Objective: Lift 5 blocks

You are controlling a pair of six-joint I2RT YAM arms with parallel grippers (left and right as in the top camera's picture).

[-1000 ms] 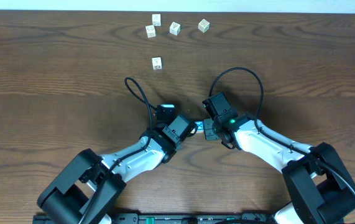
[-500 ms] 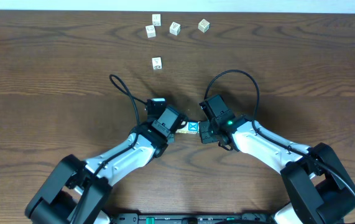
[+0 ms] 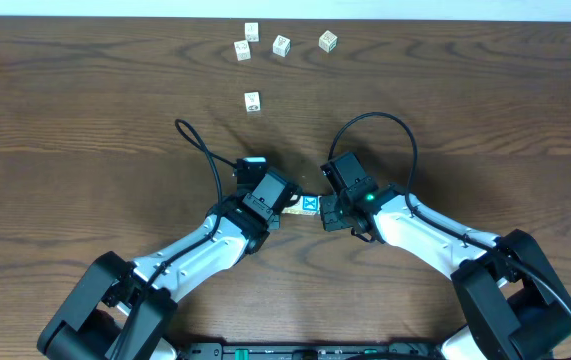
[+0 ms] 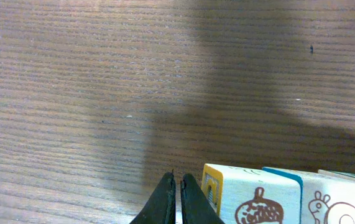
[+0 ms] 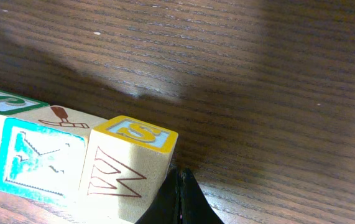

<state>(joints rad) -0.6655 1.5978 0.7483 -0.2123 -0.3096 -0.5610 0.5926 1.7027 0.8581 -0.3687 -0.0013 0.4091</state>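
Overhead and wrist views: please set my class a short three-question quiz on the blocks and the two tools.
1. True or false: the left tool and right tool are both shut.
2. How many loose cubes lie beyond the arms, overhead? A three, B five, C seven.
3. Fill in: the yellow-topped block beside the right tool shows S on top and ___ on its side.
Key: 1 true; 2 B; 3 W.

Overhead looks down; 2 low wrist views probably share the blocks [image 4: 255, 199].
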